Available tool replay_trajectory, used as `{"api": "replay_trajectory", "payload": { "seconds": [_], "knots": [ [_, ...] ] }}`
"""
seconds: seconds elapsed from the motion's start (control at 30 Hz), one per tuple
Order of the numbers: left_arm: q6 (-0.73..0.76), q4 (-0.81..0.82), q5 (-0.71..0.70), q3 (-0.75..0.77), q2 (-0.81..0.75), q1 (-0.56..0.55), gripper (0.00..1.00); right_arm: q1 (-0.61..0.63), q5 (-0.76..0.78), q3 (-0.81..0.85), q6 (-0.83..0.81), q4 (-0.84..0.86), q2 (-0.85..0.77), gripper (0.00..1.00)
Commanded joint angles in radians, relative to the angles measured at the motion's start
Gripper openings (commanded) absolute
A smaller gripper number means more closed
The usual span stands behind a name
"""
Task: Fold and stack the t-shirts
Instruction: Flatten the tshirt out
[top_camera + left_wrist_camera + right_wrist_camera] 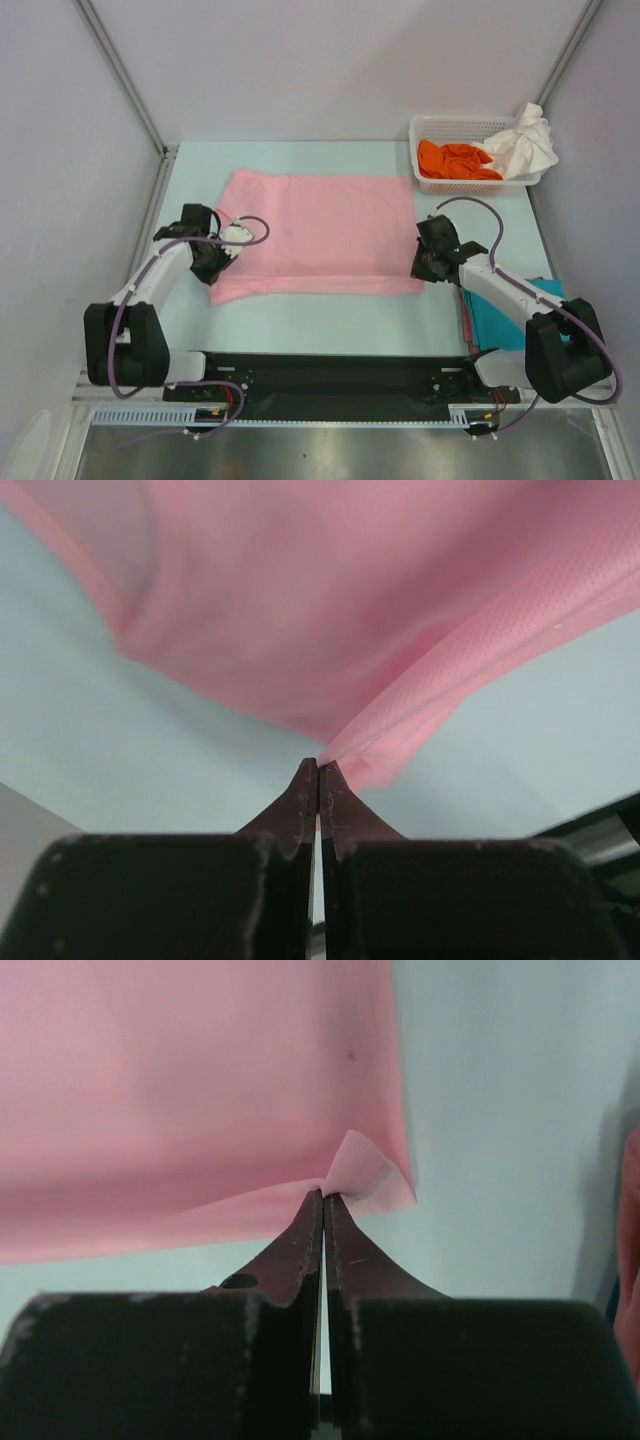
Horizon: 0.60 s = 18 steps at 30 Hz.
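A light pink t-shirt [320, 232] lies spread on the pale table. My left gripper [216, 262] is shut on its near left corner; in the left wrist view the pink cloth [400, 742] leaves the closed fingertips. My right gripper [420, 268] is shut on its near right corner, and the pinched pink corner [365, 1175] shows in the right wrist view. A teal t-shirt [503, 318] lies folded under the right arm. An orange t-shirt [455, 160] and a white t-shirt [522, 146] lie in the basket.
A white lattice basket [428, 126] stands at the far right corner. The table's black front rail [320, 372] runs along the near edge. Grey walls close in the left, back and right sides.
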Motion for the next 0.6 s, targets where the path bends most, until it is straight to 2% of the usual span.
{"api": "replay_trajectory", "payload": {
  "seconds": [0.0,0.23,0.57],
  "knots": [
    [-0.022,0.152,0.004,0.121,0.077,0.005,0.00,-0.059,0.034,0.049,-0.063,0.079,0.039,0.00],
    [-0.052,0.245,-0.040,0.288,0.281,-0.004,0.00,-0.097,-0.007,0.164,-0.113,0.220,0.242,0.00],
    [-0.043,0.291,-0.080,0.420,0.451,-0.027,0.00,-0.123,0.033,0.345,-0.192,0.186,0.420,0.00]
  ]
}}
